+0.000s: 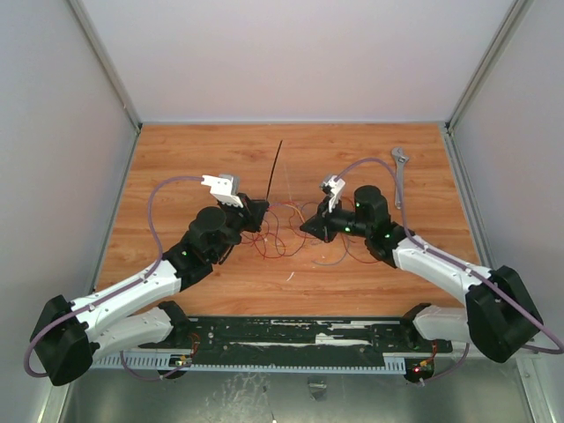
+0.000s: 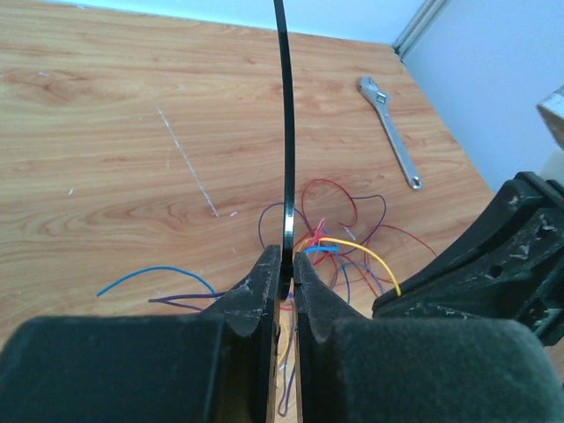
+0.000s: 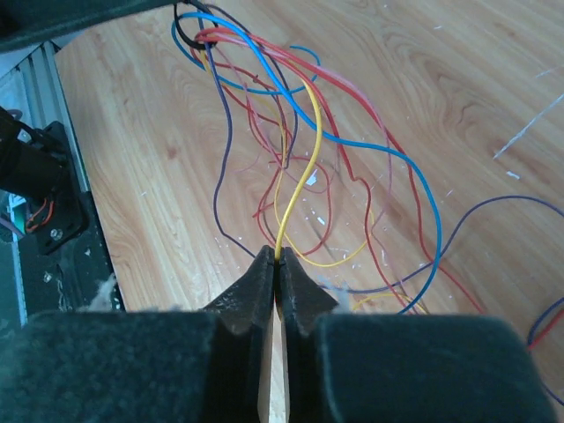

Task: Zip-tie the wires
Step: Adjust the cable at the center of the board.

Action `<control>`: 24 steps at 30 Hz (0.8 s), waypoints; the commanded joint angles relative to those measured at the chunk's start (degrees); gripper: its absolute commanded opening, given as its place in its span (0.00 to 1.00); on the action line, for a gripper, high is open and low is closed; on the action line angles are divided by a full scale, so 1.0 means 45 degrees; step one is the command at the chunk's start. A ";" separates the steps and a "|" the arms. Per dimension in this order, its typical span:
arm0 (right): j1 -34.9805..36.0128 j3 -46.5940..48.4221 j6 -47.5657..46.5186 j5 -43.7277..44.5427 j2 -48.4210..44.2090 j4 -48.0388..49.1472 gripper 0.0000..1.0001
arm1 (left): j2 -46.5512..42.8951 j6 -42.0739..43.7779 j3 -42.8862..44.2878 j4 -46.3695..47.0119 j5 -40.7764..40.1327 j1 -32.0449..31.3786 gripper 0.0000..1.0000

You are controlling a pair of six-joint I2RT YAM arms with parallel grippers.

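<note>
The wires [image 1: 280, 236] are a loose tangle of thin red, purple, blue and yellow strands on the wooden table between the two arms. My left gripper [image 1: 262, 211] is shut on the zip tie [image 1: 276, 167], a thin black strip pointing away toward the back. In the left wrist view the zip tie [image 2: 285, 132] rises straight up out of the shut left gripper [image 2: 287, 261], with the wires [image 2: 344, 233] just beyond. In the right wrist view my right gripper [image 3: 278, 256] is shut on a yellow strand of the wires [image 3: 300, 115].
A silver wrench [image 1: 401, 176] lies at the back right of the table [image 1: 194, 159]. A black rail [image 1: 282, 335] runs along the near edge. Enclosure walls stand on the left, right and back. A blue wire [image 2: 159, 271] end sticks out to the left of the tangle.
</note>
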 commanded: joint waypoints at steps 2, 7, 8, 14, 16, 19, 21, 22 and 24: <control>0.0023 0.0237 -0.0389 0.1504 -0.1358 -0.0357 0.00 | 0.0067 -0.0150 0.0384 0.0092 -0.0158 0.0144 0.00; -0.0482 0.0341 -0.0985 0.2989 -0.2740 -0.1876 0.00 | 0.0040 -0.0299 0.0304 0.0071 -0.0120 0.0300 0.00; -0.0562 0.0395 -0.1049 0.3072 -0.2865 -0.2158 0.00 | 0.0038 -0.0298 0.0299 0.0071 -0.0117 0.0320 0.00; -0.1187 0.0589 -0.1107 0.3466 -0.3360 -0.2912 0.00 | 0.0038 -0.0288 0.0304 -0.0024 -0.0117 0.0388 0.00; -0.1369 0.0631 -0.1101 0.3515 -0.3567 -0.2985 0.00 | 0.0038 -0.0287 0.0286 -0.0048 -0.0117 0.0423 0.00; -0.1635 0.0651 -0.1111 0.3451 -0.3903 -0.3074 0.00 | 0.0048 -0.0303 0.0265 -0.0029 -0.0118 0.0476 0.00; -0.1803 0.0702 -0.1069 0.3464 -0.4049 -0.3206 0.00 | 0.0073 -0.0319 0.0264 -0.0026 -0.0117 0.0495 0.00; -0.1890 0.0738 -0.1021 0.3539 -0.4129 -0.3274 0.00 | 0.0101 -0.0320 0.0246 -0.0026 -0.0117 0.0510 0.00; -0.2073 0.0740 -0.0843 0.3767 -0.4303 -0.3286 0.00 | 0.0115 -0.0366 0.0231 -0.0026 -0.0099 0.0538 0.00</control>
